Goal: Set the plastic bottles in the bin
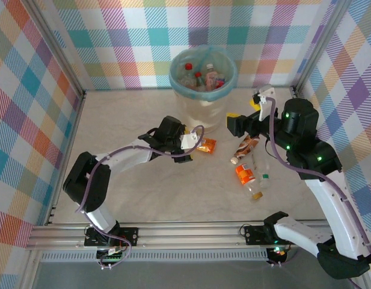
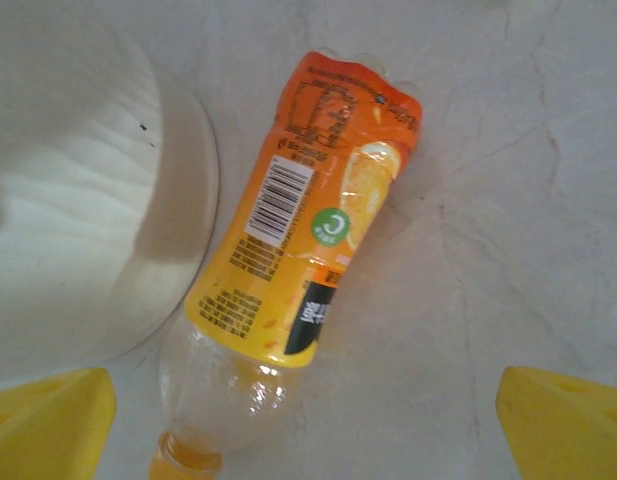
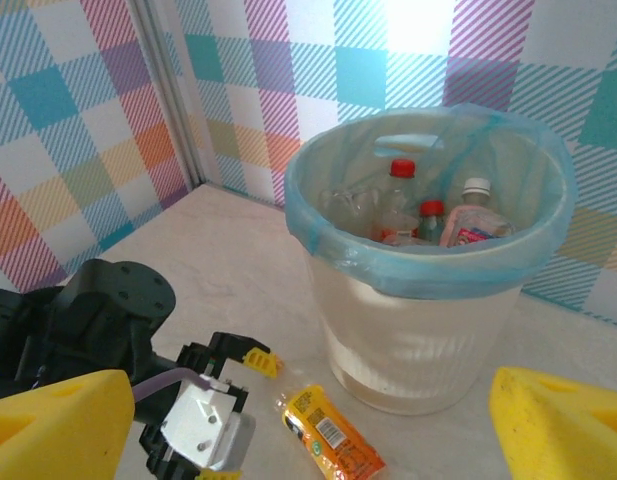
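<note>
The left claw [image 2: 308, 445] hangs low over the table, its yellow fingertips [image 2: 48, 425] spread wide apart and gripping nothing. Directly under and ahead of it lies an orange-labelled bottle [image 2: 308, 220] on its side. The cap end points back toward the claw and the base points away, leaning a little to the right. The bottle's long axis therefore runs roughly along the claw's line of reach, and the fingers stand to either side of the neck. They would close across the bottle's width rather than along its length, so a straight drop looks enough.

The right claw [image 1: 232, 123] is also open and empty. It is held farther off on the bottle's other side, so the left arm is clearly the nearer one. Other bottles [image 1: 246, 174] lie loose on the right arm's side of the table.

Just beyond the orange bottle, right beside its shoulder, rises the bin [image 1: 203, 111], with several bottles already inside.
</note>
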`<control>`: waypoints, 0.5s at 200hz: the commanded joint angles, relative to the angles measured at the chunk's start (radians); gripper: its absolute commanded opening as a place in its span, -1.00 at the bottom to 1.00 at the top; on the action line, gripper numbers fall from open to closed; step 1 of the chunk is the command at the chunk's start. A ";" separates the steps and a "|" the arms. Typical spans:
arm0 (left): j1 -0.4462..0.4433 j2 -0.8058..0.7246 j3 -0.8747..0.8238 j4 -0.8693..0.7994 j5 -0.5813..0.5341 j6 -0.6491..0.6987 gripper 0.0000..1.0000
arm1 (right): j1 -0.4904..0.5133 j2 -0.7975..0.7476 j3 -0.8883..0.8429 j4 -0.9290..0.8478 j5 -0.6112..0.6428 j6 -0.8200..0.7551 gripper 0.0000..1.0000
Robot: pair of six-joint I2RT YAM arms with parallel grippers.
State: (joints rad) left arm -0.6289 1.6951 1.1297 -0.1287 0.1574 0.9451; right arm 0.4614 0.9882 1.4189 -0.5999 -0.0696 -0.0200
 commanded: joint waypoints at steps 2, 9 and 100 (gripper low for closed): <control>0.027 0.050 0.057 0.032 0.036 0.043 0.95 | -0.002 0.000 0.036 -0.021 0.014 -0.033 0.84; 0.032 0.069 0.075 0.013 0.036 0.053 0.94 | -0.001 0.001 0.043 -0.024 0.011 -0.035 0.84; 0.052 0.278 0.229 -0.140 0.068 0.110 0.86 | -0.001 0.009 0.088 -0.057 -0.019 -0.001 0.84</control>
State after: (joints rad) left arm -0.5854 1.9419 1.3228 -0.2108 0.1867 1.0344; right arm 0.4614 0.9985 1.4757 -0.6376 -0.0711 -0.0383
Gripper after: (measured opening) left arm 0.929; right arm 0.922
